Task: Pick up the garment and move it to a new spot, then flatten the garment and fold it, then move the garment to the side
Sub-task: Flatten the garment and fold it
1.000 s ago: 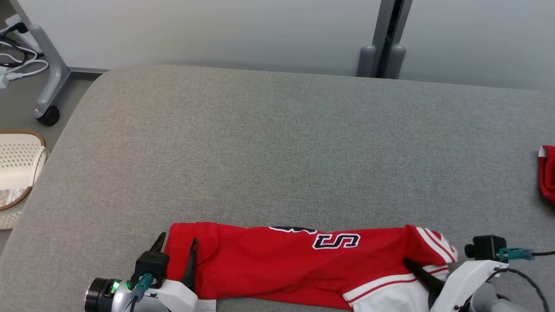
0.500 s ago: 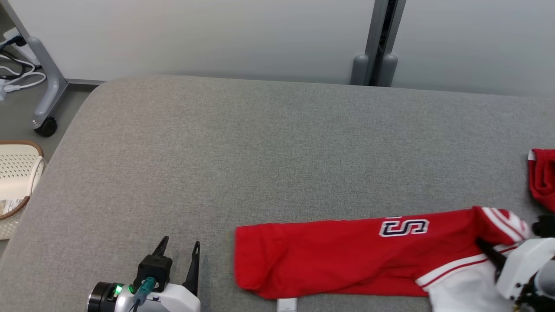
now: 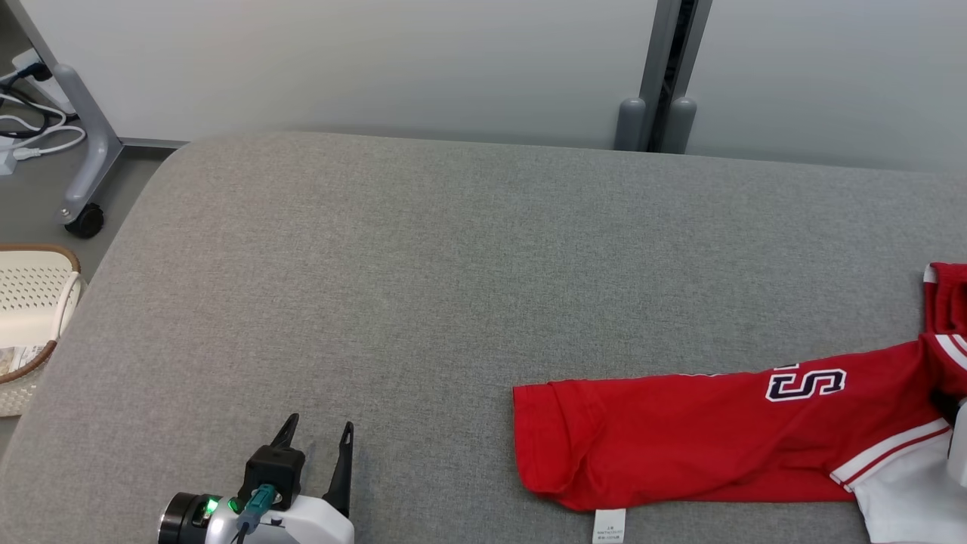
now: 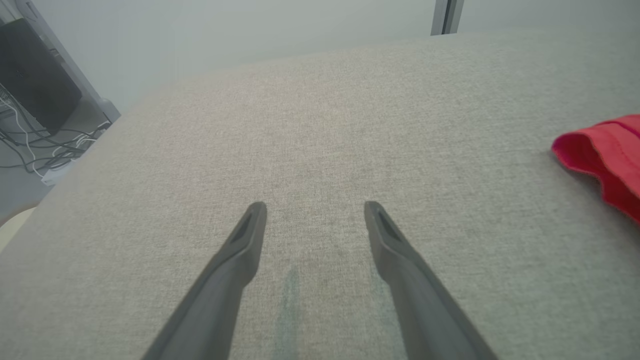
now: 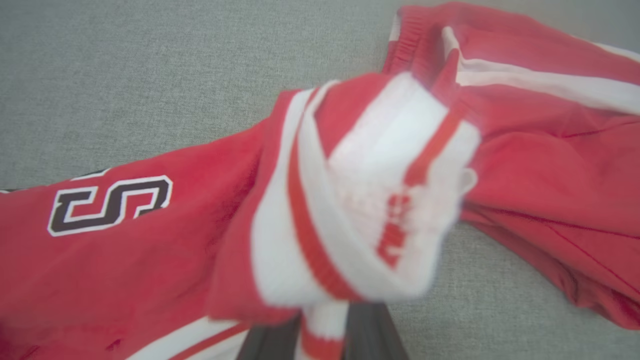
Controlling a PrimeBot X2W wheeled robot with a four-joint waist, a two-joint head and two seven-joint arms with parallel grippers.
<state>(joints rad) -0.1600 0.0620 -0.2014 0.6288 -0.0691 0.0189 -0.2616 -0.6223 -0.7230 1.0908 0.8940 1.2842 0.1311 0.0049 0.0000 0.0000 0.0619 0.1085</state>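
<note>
Lying against another red cloth [image 3: 949,298], red garment [image 3: 718,431] clamped in right jaws; left jaws apart.

Your head camera looks forward and down from above the near edge of the grey table [image 3: 423,287], with the wall [image 3: 378,68] at twelve o'clock. Your left wrist camera rides low and close over that same tabletop, facing along the left gripper [image 4: 315,205] toward twelve. Both views share the free end of the garment [image 4: 607,160], at three o'clock here. Your right wrist camera sits very near the garment, looking down, so its striped fabric blurs.
</note>
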